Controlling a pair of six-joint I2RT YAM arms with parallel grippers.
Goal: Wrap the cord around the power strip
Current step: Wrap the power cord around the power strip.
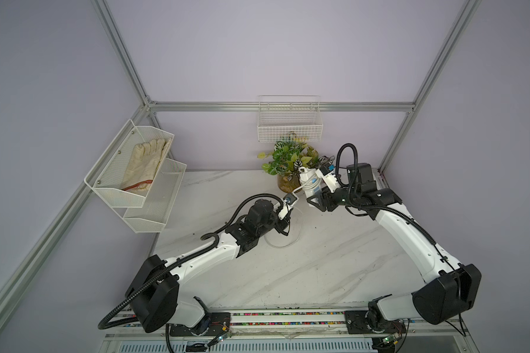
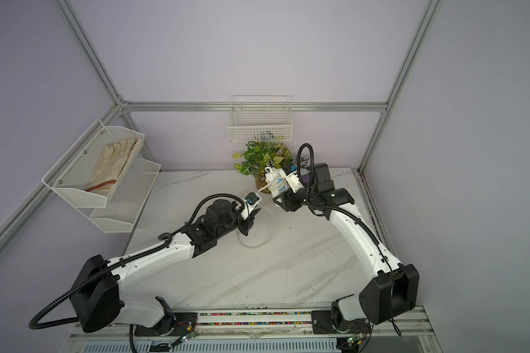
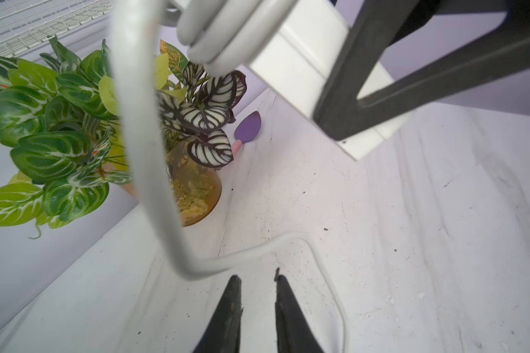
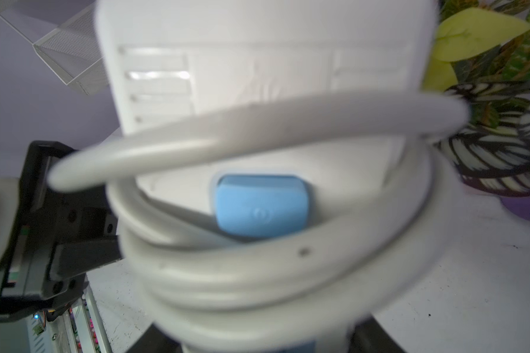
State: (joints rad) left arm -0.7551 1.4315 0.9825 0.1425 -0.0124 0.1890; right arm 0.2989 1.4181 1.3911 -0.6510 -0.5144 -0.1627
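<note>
My right gripper (image 1: 314, 200) is shut on the lower end of the white power strip (image 1: 307, 180), holding it upright above the table at the back right. The right wrist view shows its blue button (image 4: 260, 204) with the pale grey cord (image 4: 257, 128) coiled around the body in several turns. The free cord (image 3: 147, 171) hangs down from the strip (image 3: 294, 61) and trails in a loop on the table (image 1: 301, 227). Just short of that hanging cord, my left gripper (image 3: 256, 278) stands slightly open, with nothing between its fingertips.
A potted plant (image 1: 288, 162) stands right behind the strip, with a purple spatula (image 3: 248, 125) lying beside its pot. A wire basket (image 1: 289, 122) hangs on the back wall. On the left wall hangs a mesh shelf (image 1: 104, 186) holding a glove.
</note>
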